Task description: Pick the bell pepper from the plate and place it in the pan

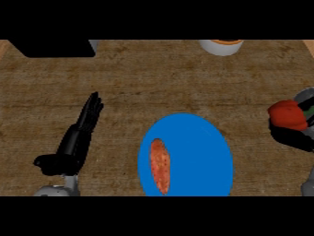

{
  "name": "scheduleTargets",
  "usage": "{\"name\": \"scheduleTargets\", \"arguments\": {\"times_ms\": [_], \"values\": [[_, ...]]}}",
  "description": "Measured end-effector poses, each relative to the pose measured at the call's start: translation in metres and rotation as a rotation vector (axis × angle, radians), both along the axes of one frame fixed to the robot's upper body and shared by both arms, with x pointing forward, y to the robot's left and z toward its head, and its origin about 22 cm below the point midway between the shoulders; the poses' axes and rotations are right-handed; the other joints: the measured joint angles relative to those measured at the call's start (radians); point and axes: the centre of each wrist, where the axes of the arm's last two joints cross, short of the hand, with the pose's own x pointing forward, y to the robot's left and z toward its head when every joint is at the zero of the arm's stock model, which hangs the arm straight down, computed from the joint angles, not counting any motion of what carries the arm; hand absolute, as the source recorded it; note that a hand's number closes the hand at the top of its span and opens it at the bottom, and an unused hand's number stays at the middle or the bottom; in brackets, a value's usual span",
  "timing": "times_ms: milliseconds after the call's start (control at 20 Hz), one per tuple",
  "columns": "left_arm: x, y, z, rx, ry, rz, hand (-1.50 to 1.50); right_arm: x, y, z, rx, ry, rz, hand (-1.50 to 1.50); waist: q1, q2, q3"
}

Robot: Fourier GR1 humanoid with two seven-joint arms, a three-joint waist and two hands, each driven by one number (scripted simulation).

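The red bell pepper [286, 115], a bit of green stem at its side, is at the right edge of the head view, off to the right of the blue plate [196, 152]. My right hand [299, 137] curls round it, black fingers wrapping its lower and far sides. The grey pan lies at the right edge, partly hidden behind my right hand. My left hand [76, 136] rests open left of the plate, fingers straight and pointing away from me.
An oblong orange-red speckled item [160, 166] lies on the plate's left part. A white cup with orange contents [222, 46] stands at the far edge, right of centre. Wooden strips border the brown counter at both sides.
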Motion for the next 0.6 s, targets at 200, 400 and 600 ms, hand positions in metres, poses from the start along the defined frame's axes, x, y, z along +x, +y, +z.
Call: {"name": "scheduleTargets", "arguments": {"times_ms": [200, 400, 600], "values": [[0.000, -0.004, 0.001, -0.002, 0.000, -0.006, 0.00, 0.005, -0.045, -0.011, -0.054, -0.038, -0.067, 1.50, 0.006, 0.001, 0.000], [-0.002, 0.003, 0.001, -0.011, -0.001, -0.013, 0.00, 0.014, -0.086, -0.022, -0.152, -0.072, -0.142, 1.50, 0.012, 0.003, 0.001], [0.000, 0.003, 0.003, -0.013, 0.000, -0.015, 0.00, 0.023, -0.126, -0.033, -0.163, -0.149, -0.196, 1.50, 0.015, 0.004, 0.001]]}}
